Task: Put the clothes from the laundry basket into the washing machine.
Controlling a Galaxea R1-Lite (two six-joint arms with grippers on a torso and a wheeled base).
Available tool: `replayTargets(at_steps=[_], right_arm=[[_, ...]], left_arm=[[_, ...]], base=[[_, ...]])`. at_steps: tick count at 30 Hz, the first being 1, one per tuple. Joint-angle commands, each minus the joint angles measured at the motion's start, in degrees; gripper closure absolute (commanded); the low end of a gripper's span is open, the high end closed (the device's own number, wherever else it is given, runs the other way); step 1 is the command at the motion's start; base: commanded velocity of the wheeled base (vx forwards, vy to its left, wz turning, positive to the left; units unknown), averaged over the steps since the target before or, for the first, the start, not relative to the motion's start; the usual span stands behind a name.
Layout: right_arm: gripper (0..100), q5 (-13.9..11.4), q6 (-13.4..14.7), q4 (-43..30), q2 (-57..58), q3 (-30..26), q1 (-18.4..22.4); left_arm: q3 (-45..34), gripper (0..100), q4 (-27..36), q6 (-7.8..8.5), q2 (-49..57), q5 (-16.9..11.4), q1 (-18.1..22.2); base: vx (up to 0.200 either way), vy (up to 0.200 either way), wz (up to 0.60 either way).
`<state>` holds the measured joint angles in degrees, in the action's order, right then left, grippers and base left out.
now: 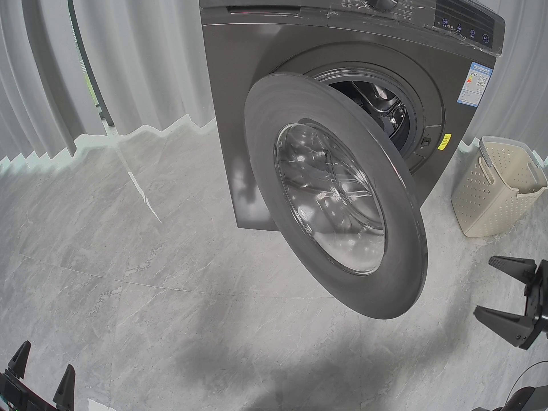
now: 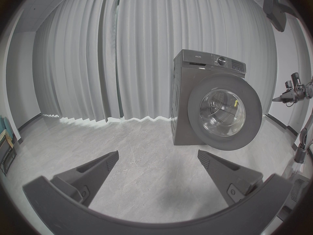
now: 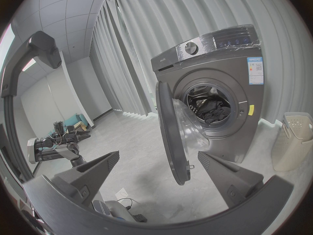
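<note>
I've got left claw (image 1: 47, 355) and right claw (image 1: 484, 286) both wide and empty, clothes (image 3: 210, 110) lying inside the washing machine (image 1: 240, 87) well apart from both, laundry basket (image 1: 496, 186) near the right one.

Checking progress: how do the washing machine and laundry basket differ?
The washing machine is dark grey, the laundry basket cream and perforated. The machine is far larger than the basket. Dark clothes lie in the machine; the basket's visible inside looks bare. Both stand on the floor.

Washing machine (image 1: 240, 104) brushed grey metal, door (image 1: 331, 192) window glossy glass. Laundry basket (image 1: 498, 186) matt perforated cream plastic. Floor (image 1: 114, 246) smooth marble-look tile.
</note>
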<state>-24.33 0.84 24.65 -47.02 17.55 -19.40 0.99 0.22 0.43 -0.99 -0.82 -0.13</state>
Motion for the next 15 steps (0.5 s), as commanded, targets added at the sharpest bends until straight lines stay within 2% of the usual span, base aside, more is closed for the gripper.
replayTargets(at_steps=[1,8,11,14,15], right_arm=[[0,0.95,0.04,4.62,-13.27,3.80,-3.28],[0,3.24,0.13,6.90,-20.31,7.32,-5.39],[0,4.82,0.04,7.43,-21.80,8.37,-5.83],[0,7.90,0.13,7.52,-23.38,9.78,-5.21],[0,7.90,0.13,7.52,-23.38,9.78,-5.21]], left_arm=[[-0.90,0,0.13,0.01,0.99,-0.15,-0.04],[-0.90,0,0.13,0.10,0.99,-0.24,-0.04],[-0.90,0,0.13,0.10,0.99,-0.24,-0.04],[-0.90,0,0.13,0.10,0.99,-0.24,-0.04],[-0.90,0,0.13,0.10,0.99,-0.24,-0.04]], base=[[0.000,0.000,0.00],[0.000,0.000,0.00],[0.000,0.000,0.00],[0.000,0.000,0.00],[0.000,0.000,0.00]])
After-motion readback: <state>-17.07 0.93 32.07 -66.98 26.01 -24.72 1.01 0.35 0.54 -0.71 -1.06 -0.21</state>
